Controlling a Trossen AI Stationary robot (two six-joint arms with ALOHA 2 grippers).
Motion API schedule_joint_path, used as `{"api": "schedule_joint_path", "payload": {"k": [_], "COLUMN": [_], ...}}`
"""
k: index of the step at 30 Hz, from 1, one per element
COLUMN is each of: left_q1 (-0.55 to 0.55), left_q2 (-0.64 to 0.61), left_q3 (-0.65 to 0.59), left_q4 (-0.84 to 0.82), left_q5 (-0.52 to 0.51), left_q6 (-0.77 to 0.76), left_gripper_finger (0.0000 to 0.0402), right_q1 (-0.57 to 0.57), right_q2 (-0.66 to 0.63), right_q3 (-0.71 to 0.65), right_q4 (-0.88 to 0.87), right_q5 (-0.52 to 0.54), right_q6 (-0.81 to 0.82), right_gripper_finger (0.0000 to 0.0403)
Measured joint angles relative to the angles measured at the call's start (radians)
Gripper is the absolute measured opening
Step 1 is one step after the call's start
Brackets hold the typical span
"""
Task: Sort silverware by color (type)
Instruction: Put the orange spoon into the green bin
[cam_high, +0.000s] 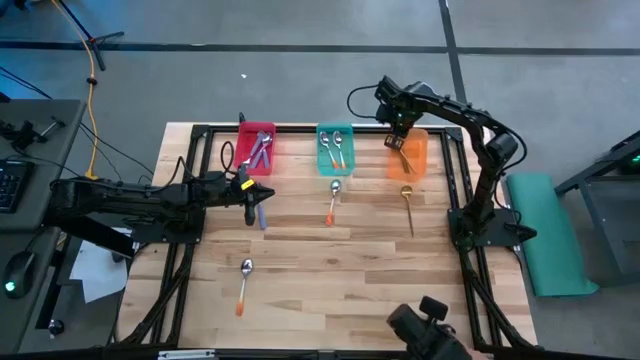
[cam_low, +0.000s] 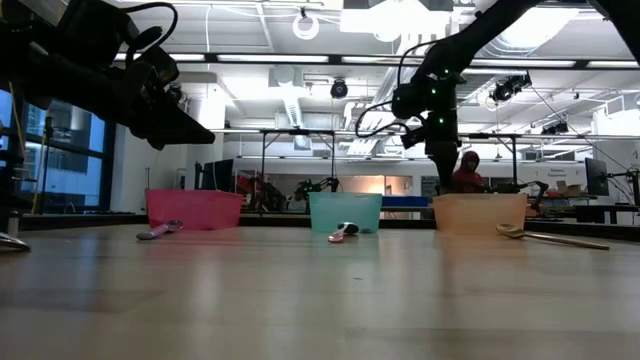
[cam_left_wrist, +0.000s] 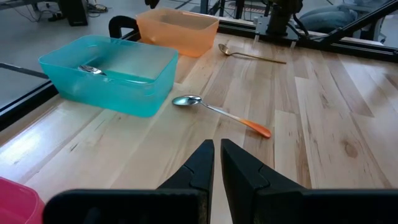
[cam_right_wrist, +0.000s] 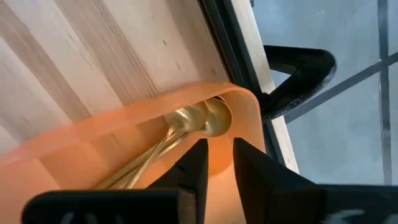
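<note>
The right end effector (cam_right_wrist: 216, 163) hangs over the translucent orange plastic bin (cam_high: 408, 153), fingers slightly parted and empty, slim gold-coloured spoons (cam_right_wrist: 186, 127) lying inside. The left end effector (cam_left_wrist: 217, 160), closed and empty, hovers near the red bin (cam_high: 256, 148).

gold spoons (cam_right_wrist: 186, 127) in orange bin, orange-handled spoon (cam_left_wrist: 221, 112) flat on table

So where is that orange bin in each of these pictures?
High view: the orange bin sits at the table's far edge, rightmost of three bins, under the right gripper.
Low view: at right, below the same gripper.
Left wrist view: far end of the table, beyond the teal bin.
Right wrist view: fills the picture, gold spoons inside.
Shared landmark: the teal bin beside it, except in the right wrist view.
</note>
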Motion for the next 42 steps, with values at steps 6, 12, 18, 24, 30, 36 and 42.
{"api": "schedule_joint_path", "payload": {"k": [6, 12, 18, 24, 30, 36, 42], "left_q1": [0.0, 0.0, 0.0, 0.0, -0.006, -0.074, -0.192], "left_q2": [0.0, 0.0, 0.0, 0.0, 0.0, 0.0, 0.0], "left_q3": [0.0, 0.0, 0.0, 0.0, 0.0, 0.0, 0.003], "left_q4": [-0.002, -0.006, -0.011, -0.068, -0.08, -0.091, -0.173], "left_q5": [0.0, 0.0, 0.002, 0.042, 0.042, 0.042, 0.023], "left_q6": [0.024, 0.026, 0.027, -0.041, -0.024, -0.026, -0.173], "left_gripper_finger": [0.0019, 0.0019, 0.0019, 0.0019, 0.0019, 0.0019, 0.0019], "right_q1": [0.05, 0.124, 0.232, 0.369, 0.458, 0.471, 0.48], "right_q2": [-0.074, -0.228, -0.39, -0.469, -0.456, -0.456, -0.456], "right_q3": [0.0, -0.111, -0.423, -0.689, -0.845, -0.854, -0.854], "right_q4": [0.002, 0.295, 0.874, 1.466, 1.818, 1.811, 1.809], "right_q5": [0.0, -0.227, -0.364, -0.382, -0.431, -0.428, -0.43], "right_q6": [0.049, 0.083, 0.136, 0.233, 0.227, 0.347, 0.352], "right_gripper_finger": [0.0042, 0.0009, 0.0002, 0.0001, 0.0, 0.0, 0.0]}}
